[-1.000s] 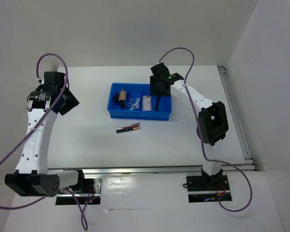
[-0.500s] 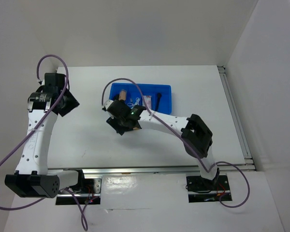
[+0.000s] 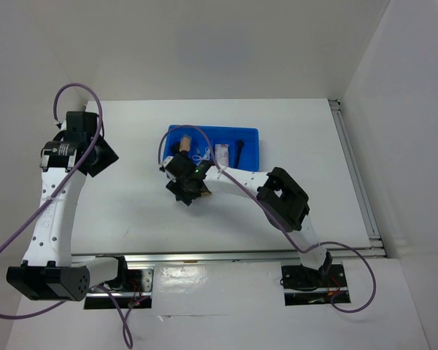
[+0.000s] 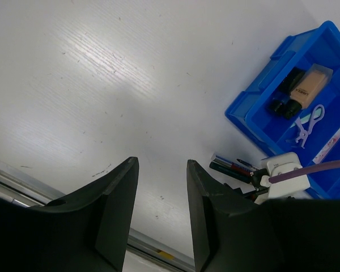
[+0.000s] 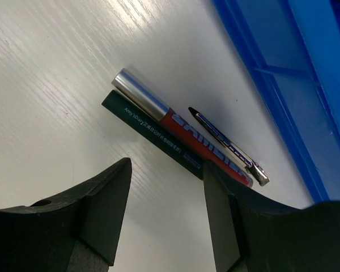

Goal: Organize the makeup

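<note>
Three slim items lie side by side on the table in front of the blue tray (image 3: 251, 144): a dark green tube (image 5: 150, 137), a red and silver tube (image 5: 181, 132) and a thin blue pencil (image 5: 229, 148). My right gripper (image 5: 167, 190) is open and hangs low just beside them, its right finger close to the green tube; in the top view the right gripper (image 3: 188, 187) covers them. The tray holds a tan stub (image 3: 184, 143), a lilac clear piece (image 3: 201, 154), a pinkish packet (image 3: 221, 153) and a black-tipped brush (image 3: 239, 148). My left gripper (image 3: 96, 153) is open and empty at the far left.
The tray's near wall (image 5: 272, 107) runs just right of the three items. The left wrist view shows the tray (image 4: 255, 105), the three items (image 4: 232, 167) and the table's metal front rail (image 4: 22, 184). White walls close in the table's back and sides.
My right arm has swung from over the tray's right end down and left to the items in front of the tray, then settled lower. The left arm has not moved.
</note>
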Robot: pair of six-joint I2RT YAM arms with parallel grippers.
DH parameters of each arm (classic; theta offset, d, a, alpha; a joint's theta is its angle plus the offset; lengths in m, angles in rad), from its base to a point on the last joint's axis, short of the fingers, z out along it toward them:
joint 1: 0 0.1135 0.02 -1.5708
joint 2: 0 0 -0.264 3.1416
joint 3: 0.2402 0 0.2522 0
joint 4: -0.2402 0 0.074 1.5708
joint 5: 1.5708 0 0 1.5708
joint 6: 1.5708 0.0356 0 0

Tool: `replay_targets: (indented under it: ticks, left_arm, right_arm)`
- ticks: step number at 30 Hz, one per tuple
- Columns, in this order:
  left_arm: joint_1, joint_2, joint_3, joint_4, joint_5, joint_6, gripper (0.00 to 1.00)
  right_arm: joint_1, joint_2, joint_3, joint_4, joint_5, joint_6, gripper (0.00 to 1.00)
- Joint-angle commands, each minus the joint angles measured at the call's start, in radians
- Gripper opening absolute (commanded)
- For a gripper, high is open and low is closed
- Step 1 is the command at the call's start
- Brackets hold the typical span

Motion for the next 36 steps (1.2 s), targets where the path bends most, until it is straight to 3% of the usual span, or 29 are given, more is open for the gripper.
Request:
replay_targets:
  ticks: [1, 18, 36]
  left_arm:
    - [0.007, -0.023, -0.001, 0.010, -0.015, 0.012, 0.53]
    - [0.007, -0.014, -0.010, 0.019, -0.015, 0.021, 0.53]
    - [0.007, -0.014, -0.010, 0.038, -0.015, 0.021, 0.53]
  right_arm:
    - [-0.013, 0.008, -0.003, 0.054, -0.010, -0.014, 0.61]
    - [-0.031, 0.047, -0.035, 0.094, -0.049, -0.014, 0.56]
    - [0.021, -0.039, -0.095, 0.028, -0.078, -0.041, 0.15]
